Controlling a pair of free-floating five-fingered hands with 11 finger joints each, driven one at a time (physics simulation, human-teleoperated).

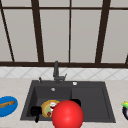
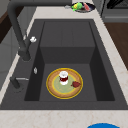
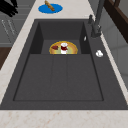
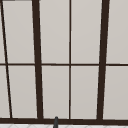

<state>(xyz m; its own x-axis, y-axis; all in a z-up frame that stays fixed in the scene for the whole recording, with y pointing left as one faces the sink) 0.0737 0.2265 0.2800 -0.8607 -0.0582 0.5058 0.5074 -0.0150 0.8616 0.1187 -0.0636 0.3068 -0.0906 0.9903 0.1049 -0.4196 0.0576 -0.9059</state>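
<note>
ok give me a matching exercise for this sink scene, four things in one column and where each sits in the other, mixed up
Things:
1. yellow-rimmed plate
2. blue plate
3. faucet
4. small jar

Places:
A. on the counter left of the sink
B. on the yellow-rimmed plate
C. on the floor of the sink basin
D. at the back edge of the sink, below the window

Pairs: 1-C, 2-A, 3-D, 4-B

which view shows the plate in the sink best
The left side view: the plate lies in full sight on the basin floor, yellow rim all round, a small jar standing on it. In the right side view it sits farther off, its near edge cut by the basin step. In the front view a red ball covers part of it.
</note>
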